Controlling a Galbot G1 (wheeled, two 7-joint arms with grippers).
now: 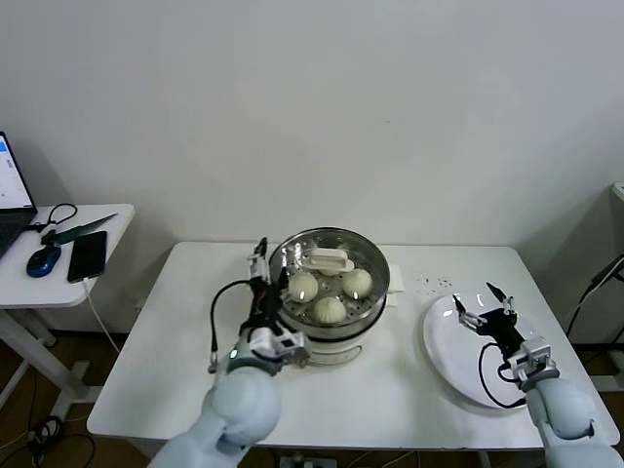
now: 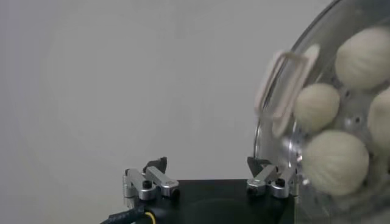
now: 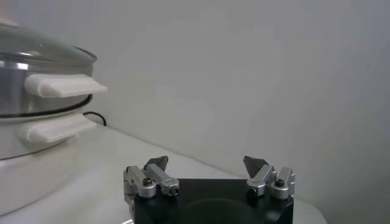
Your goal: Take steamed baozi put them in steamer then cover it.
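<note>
Baozi (image 1: 330, 309) sat soft under the fragile, slippery glass cover (image 1: 327, 263), best gripped by its handle (image 1: 326, 260), while left gripper (image 1: 263, 270) and right gripper (image 1: 483, 304) both gaped wide, empty

Steamer (image 1: 330, 297), cover (image 1: 329, 263) on top, blocks frame center. Left gripper (image 1: 265, 276), fingers spread, sits just beside its left rim (little gap there). Bare counter (image 1: 185, 322) lies open at left and lower center. White plate (image 1: 453, 356) fills lower right, right gripper (image 1: 485, 304) spread above it.
</note>
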